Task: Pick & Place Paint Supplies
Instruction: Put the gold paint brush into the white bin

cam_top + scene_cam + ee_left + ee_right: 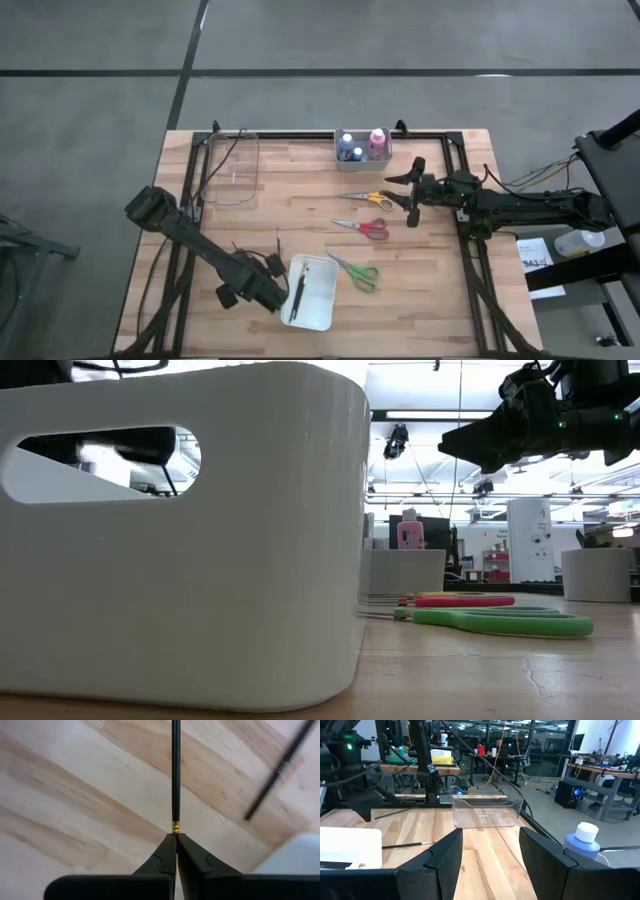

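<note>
**Ana:** Planks of pale wood make up the table, with a dark frame along its edges and grey floor around it. What's on it?

**Ben:** A white bin near the front with a brush inside, a clear tub at the back left, and a small grey caddy at the back holding the pink bottle and blue bottle. Three scissors lie between: orange scissors, red scissors and green scissors.

**Ana:** And the arms?

**Ben:** The left gripper is beside the white bin, its fingers pinched tight on a thin dark brush just below its gold ferrule. Another brush lies loose on the wood nearby. The right gripper hangs above the table just right of the orange scissors, fingers spread, holding nothing.

**Ana:** The room?

**Ben:** Workbenches, cables and glass partitions behind; a person sits far back.
</note>
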{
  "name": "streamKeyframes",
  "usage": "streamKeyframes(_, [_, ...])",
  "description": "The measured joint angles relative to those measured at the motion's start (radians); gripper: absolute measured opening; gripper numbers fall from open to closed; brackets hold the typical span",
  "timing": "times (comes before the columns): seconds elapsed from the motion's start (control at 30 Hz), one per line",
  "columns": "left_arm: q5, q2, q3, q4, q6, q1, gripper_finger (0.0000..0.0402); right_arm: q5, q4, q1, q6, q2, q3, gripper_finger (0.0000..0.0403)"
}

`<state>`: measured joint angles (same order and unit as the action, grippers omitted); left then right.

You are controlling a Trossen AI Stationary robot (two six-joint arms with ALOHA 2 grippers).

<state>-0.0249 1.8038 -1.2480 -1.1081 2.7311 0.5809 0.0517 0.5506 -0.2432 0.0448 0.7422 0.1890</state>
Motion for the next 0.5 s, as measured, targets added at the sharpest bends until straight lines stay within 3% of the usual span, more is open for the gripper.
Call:
streamKeyframes(0.27, [-0.022, 0.0, -0.191, -0.17, -0.255, -0.028, 0.001, 0.0, 0.0, 0.0, 0.0, 0.0, 0.0, 0.0193])
streamKeyframes(0.5, [-0.245, -0.001, -0.349, -0.224, -0.413, -0.031, 0.001, 0.0, 0.0, 0.001, 0.0, 0.0, 0.0, 0.0193])
